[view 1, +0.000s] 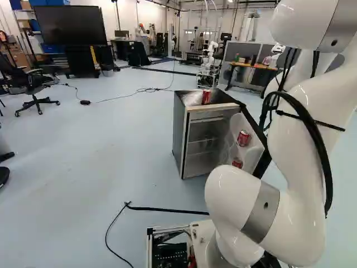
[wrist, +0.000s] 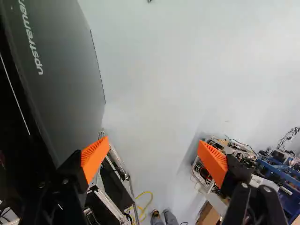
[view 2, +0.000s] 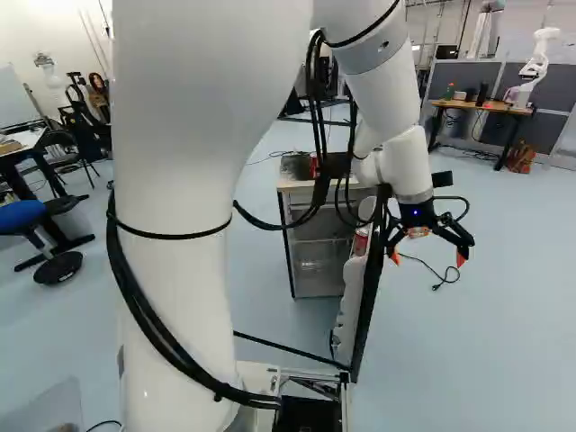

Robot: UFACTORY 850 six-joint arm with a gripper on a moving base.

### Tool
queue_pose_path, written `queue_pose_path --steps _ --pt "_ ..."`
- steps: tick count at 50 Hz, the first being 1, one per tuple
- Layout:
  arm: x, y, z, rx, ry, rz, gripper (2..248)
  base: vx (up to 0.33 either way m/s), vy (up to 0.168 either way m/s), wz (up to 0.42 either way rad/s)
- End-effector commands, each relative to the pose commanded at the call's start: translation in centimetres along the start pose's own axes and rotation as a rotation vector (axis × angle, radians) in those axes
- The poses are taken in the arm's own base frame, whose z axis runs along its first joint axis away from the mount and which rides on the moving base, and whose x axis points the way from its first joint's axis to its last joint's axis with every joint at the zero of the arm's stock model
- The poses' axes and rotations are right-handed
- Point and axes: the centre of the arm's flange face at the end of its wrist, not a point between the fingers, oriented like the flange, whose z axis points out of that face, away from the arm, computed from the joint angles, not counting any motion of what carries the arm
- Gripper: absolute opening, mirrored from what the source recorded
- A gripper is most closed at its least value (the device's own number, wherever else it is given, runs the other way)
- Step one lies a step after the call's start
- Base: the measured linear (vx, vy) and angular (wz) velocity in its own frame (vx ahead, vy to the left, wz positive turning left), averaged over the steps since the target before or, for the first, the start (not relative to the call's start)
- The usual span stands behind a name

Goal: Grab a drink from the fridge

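A small fridge (view 1: 179, 131) stands with its door (view 1: 252, 140) swung wide in the left base view, two red drink cans (view 1: 243, 138) in the door's pale, translucent racks, one above the other. A third red can (view 1: 206, 96) stands upright on top, on a crinkled, silvery surface (view 1: 192, 98). The right base view catches the gripper (view 2: 428, 259), which is hidden behind the arm in the left base view — it hangs on the outer side of the open door, just beside it, fingers spread wide apart. From that side, the arm's black cables (view 2: 317, 108) partly cover the fridge top.

The wrist view shows the ribbed, wedge-shaped orange pads (wrist: 94, 158) well apart, with a broad, flat grey panel (wrist: 65, 79) beside them. A bright yellow cable (wrist: 146, 206) curls over the smooth, pale floor (wrist: 154, 93) there, near metal framing.

The fridge is a boxy cabinet with dark sides and a straight wood-toned strip along its upper front edge — its shelves show most clearly in the left base view. The arm (view 1: 298, 151) is glossy white and rounded, banded in brushed grey metal. Only the left base view shows the large flat black screen (view 1: 70, 25).
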Motion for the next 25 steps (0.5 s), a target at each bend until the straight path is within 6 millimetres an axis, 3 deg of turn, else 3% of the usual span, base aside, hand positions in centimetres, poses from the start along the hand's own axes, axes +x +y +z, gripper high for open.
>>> queue_pose_path --steps 25 --pt "-1.0 -4.5 -1.8 0.024 0.074 -0.056 247 0.0 0.0 0.0"
